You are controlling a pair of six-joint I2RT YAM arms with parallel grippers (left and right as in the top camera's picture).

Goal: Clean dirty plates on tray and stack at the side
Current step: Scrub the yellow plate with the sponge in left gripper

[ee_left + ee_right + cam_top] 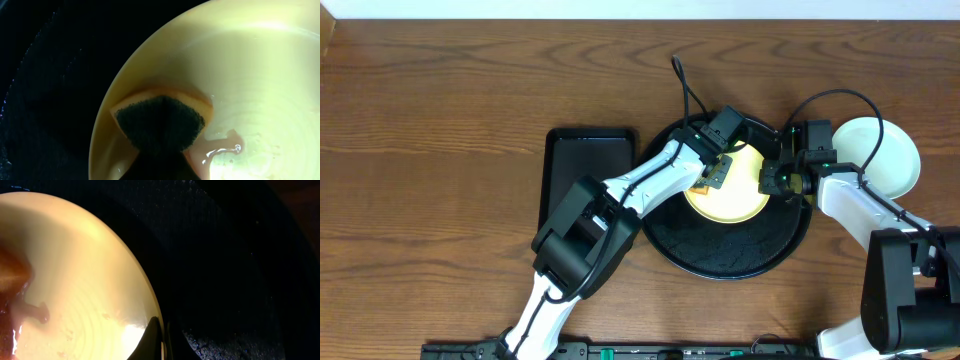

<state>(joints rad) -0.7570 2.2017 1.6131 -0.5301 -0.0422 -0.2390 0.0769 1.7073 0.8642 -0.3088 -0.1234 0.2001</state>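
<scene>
While the yellow plate (740,200) is pinched at its rim by the R gripper (772,181), jaws nearly closed w/ only the edge between them, a sponge (160,122) is pressed onto it by the L gripper (713,168). The L gripper looks clamped on the sponge, dark scour face toward the wrist cam, though its fingers are mostly hidden. The plate lies on the tray (720,262), directly under both grippers. A brown smear (227,142) w/ wet streaks is seen just ahead of the sponge, between it & the R gripper, so strokes are best aimed that way. Pressure should be kept light & flat so the plate isn't tipped against the R pinch or slid on the tray. The R hold should be used as a firm anchor, and the sponge stopped short of the R fingertips. Short overlapping passes are advised, w/ residue checked via wrist cam before release. A white plate (885,150) sits on the table (440,120) outboard of the R gripper, just off the tray rim, prob. the stack spot; whether it's one plate or more can't be told. Step is judged mid-scrub.
</scene>
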